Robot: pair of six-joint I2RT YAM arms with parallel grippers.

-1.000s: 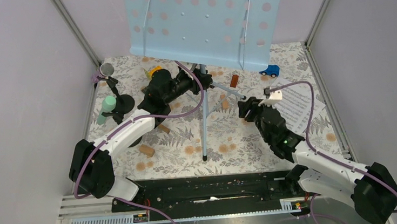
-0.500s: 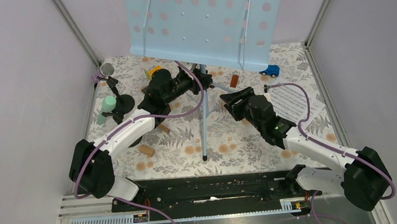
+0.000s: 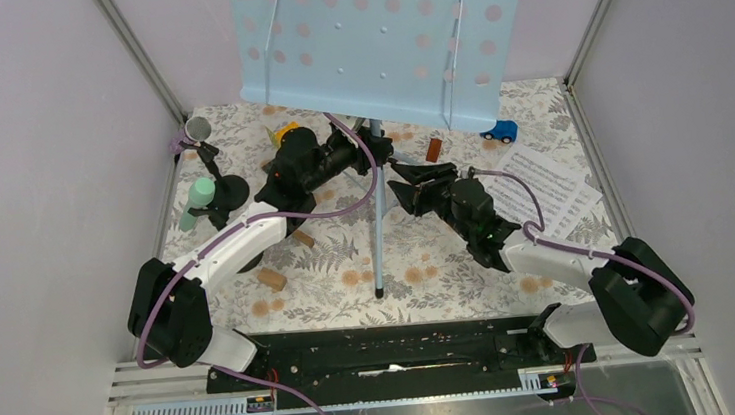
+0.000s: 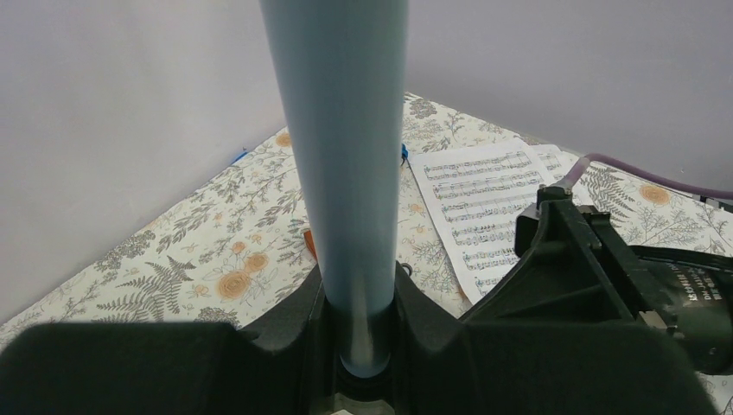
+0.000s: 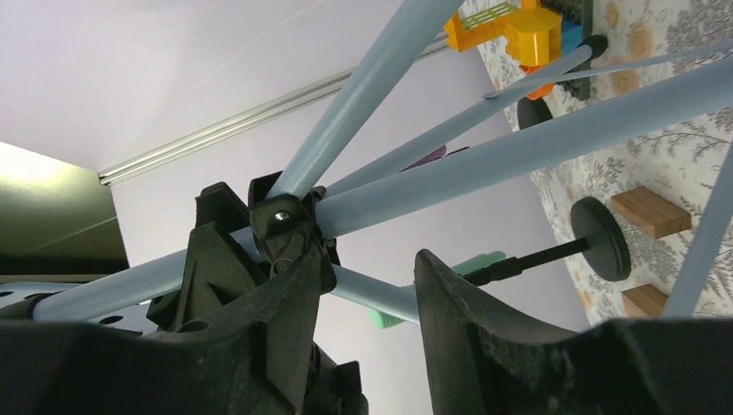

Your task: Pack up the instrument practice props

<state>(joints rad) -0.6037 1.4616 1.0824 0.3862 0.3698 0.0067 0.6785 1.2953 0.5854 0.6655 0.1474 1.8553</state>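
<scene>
the pale blue music stand (image 3: 384,35) stands at the far middle of the table (image 3: 348,259). the left gripper (image 3: 377,152) holds its pole tight between the fingers. the right gripper (image 3: 399,183) is part open, just beside the black tripod hub (image 5: 278,218). the sheet-music pages (image 3: 547,187) lie near the right edge.

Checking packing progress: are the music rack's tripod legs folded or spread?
Spread: the tripod legs splay from their hub; the music rack stands upright.

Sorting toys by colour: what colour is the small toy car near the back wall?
Blue. The small blue toy car shows best in the top external view.
</scene>
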